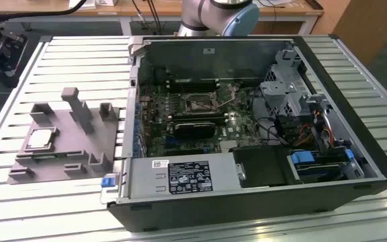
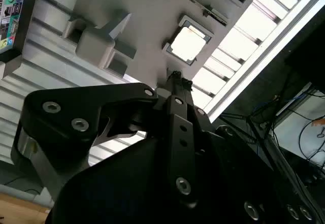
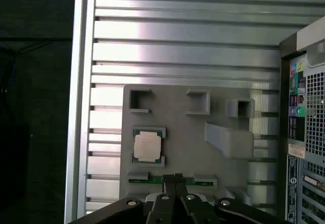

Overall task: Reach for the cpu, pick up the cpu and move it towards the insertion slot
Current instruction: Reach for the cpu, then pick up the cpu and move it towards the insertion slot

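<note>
The cpu [image 1: 40, 138] is a small square chip with a silvery top, lying flat in a recess of the grey fixture plate [image 1: 59, 151] on the exterior view's left. Both wrist views show the cpu [image 2: 189, 43] [image 3: 148, 146] from well above. My gripper [image 2: 175, 76] [image 3: 174, 177] hangs high over the fixture, off to one side of the chip and apart from it. Its black fingers meet at the tips, shut on nothing. The insertion slot [image 1: 198, 103] is a square socket with a dark centre on the motherboard inside the open computer case.
Grey upright blocks [image 1: 79, 108] stand on the fixture around the chip. The open case [image 1: 247, 201] has tall walls, a black card [image 1: 193, 130], a power supply [image 1: 180, 176] and cables. The slatted aluminium table [image 3: 177, 26] ends near the fixture.
</note>
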You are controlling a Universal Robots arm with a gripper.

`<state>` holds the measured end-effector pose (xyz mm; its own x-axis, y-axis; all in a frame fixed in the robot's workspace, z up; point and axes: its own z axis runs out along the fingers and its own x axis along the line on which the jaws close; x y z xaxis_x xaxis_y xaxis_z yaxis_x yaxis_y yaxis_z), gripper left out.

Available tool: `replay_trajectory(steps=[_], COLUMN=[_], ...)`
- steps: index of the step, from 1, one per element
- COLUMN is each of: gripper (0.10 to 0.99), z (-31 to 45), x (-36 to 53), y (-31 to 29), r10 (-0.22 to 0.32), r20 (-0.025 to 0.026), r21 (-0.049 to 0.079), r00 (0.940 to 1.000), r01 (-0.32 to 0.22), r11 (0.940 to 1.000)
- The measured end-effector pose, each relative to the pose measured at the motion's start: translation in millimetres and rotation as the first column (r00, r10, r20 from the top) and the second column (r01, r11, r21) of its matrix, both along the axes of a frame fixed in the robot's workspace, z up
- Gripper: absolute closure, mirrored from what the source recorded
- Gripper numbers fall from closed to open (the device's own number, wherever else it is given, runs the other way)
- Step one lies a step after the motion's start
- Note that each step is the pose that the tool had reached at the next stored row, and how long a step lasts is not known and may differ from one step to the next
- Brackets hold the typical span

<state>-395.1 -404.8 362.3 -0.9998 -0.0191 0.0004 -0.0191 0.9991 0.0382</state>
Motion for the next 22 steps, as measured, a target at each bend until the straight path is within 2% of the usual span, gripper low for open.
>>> replay_trajectory(steps=[12, 16, 19, 20, 21, 22], gripper=[0.98, 0.98, 0.98, 0.973, 0.918, 0.918], z=[-1.0, -7.1, -12.6, -14.4, -16.2, -18.1], x=[-2.1, -6.0, -13.3, -15.9, -17.5, -18.8], y=[-0.1, -0.3, -0.3, -0.3, -0.3, -0.3], r10=[0.0, 0.0, 0.0, 0.0, 0.0, 0.0], r20=[0.0, -0.0002, 0.0002, 0.0004, 0.0005, 0.0006], r21=[0.0, 0.0, 0.0, 0.0, 0.0, 0.0], r00=[1.0, 1.0, 1.0, 1.0, 1.0, 1.0], r01=[0.0, 0.0, 0.0, 0.0, 0.0, 0.0], r11=[1.0, 1.0, 1.0, 1.0, 1.0, 1.0])
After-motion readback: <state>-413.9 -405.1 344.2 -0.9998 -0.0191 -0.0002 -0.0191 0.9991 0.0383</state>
